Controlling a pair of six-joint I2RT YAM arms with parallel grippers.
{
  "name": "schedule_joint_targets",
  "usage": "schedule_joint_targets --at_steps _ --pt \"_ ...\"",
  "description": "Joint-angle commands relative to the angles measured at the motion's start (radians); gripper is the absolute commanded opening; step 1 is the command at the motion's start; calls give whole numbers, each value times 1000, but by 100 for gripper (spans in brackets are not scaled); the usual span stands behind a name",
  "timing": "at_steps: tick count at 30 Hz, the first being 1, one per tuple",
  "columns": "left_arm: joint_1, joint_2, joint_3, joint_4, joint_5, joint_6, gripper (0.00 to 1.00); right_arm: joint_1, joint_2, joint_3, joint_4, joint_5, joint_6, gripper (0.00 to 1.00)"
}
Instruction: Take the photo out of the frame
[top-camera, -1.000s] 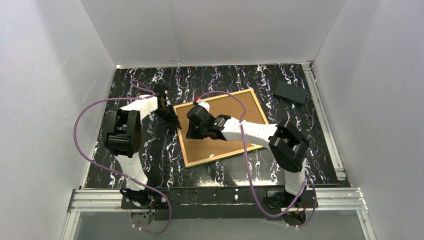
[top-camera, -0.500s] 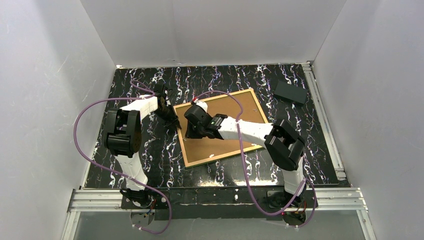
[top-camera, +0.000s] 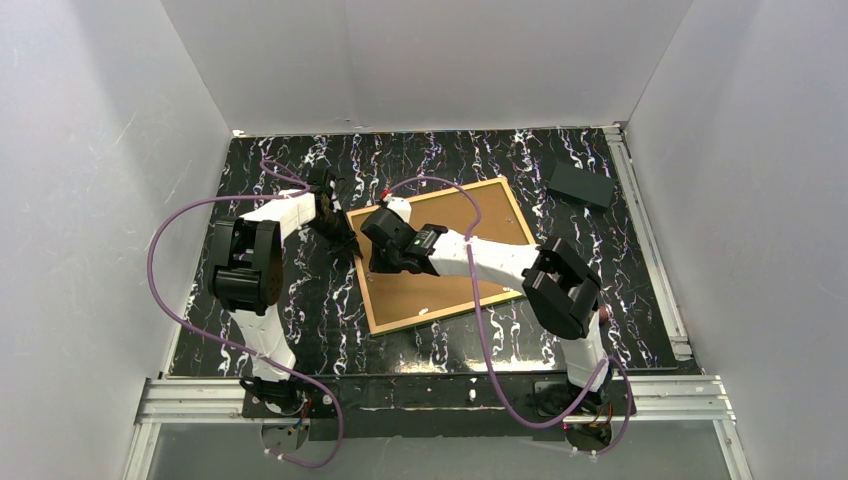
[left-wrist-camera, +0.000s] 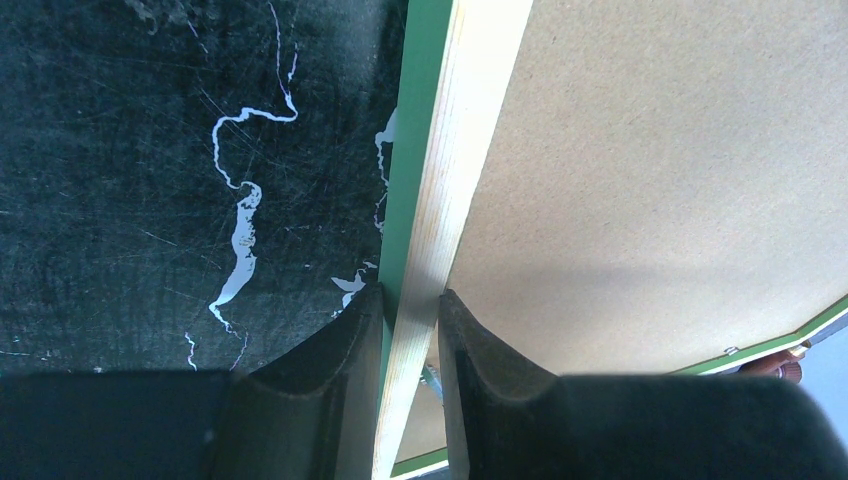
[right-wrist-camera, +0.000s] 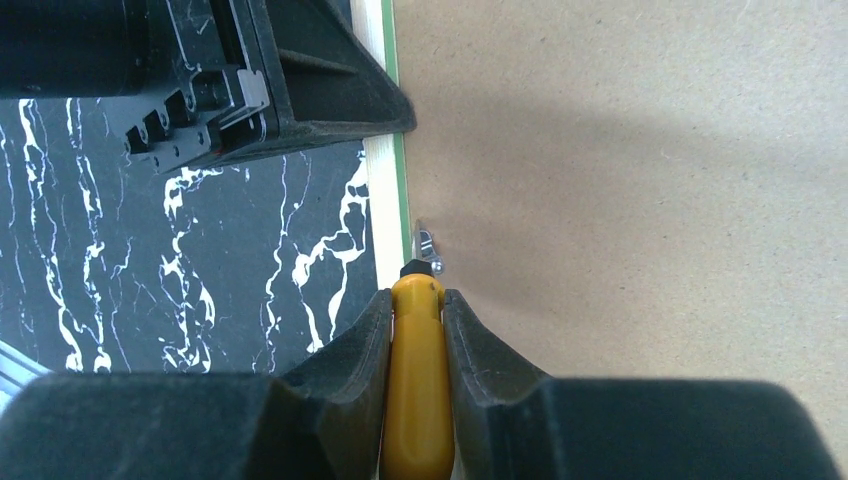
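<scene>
Both low | L hand (left-wrist-camera: 410, 325) pinches frame (left-wrist-camera: 440, 150) edge | R hand (right-wrist-camera: 417, 310) pinches yellow tool (right-wrist-camera: 417, 400)

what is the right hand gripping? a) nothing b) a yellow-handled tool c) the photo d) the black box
B: in the right wrist view the right hand is shut on the yellow-handled tool, its tip at a small metal tab beside the frame edge.
</scene>
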Motion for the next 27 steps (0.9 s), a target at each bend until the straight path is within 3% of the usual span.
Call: schedule_joint_targets --at_steps 1,8,15,22,27 --pt "2 11 2 -131 -22 1 0 -2 15 55 -61 64 -31 1" --pt "2 15 3 -132 -21 3 0 7 -21 59 -49 66 -83 1" --pt "2 17 13 -149 -36 -3 1 25 -161 -7 -60 97 -133 1" --pt "3 -9 20 -163 -44 -21 40 -5 -475 -336 -83 186 -141 1" --pt "3 -69 26 -157 25 -29 51 -151 -770 -653 -106 162 -55 1"
